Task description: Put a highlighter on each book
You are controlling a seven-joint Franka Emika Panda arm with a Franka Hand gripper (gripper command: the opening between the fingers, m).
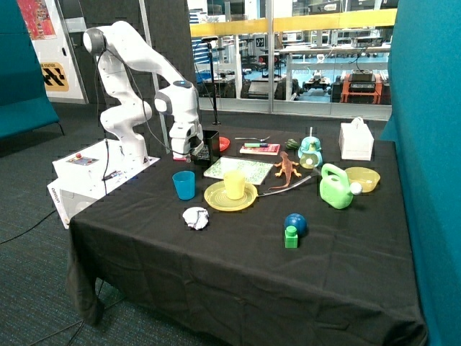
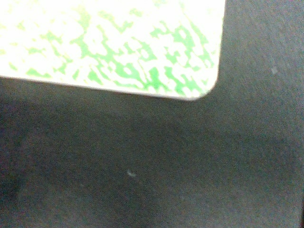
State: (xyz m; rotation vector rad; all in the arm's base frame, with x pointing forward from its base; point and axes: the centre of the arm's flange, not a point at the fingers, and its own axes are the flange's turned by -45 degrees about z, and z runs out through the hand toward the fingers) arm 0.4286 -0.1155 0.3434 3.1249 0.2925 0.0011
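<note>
The white book with a green speckled pattern [image 1: 242,169] lies flat on the black tablecloth behind the yellow plate. One of its corners shows in the wrist view [image 2: 118,42]. The small red-pink book [image 1: 261,149] lies behind it, with a thin green pen-like thing [image 1: 255,145] on its cover. My gripper [image 1: 196,153] hangs low over the cloth, just beside the white book's corner and in front of a black holder [image 1: 211,143]. A small pinkish thing shows at the gripper, but I cannot tell what it is. The gripper does not show in the wrist view.
A blue cup [image 1: 184,184], a yellow plate [image 1: 216,198] bearing a yellow cup [image 1: 234,184] and a crumpled white wad [image 1: 195,217] are near the gripper. Farther off are an orange lizard [image 1: 287,169], a green watering can [image 1: 335,186], a yellow bowl [image 1: 365,178] and a white box [image 1: 356,140].
</note>
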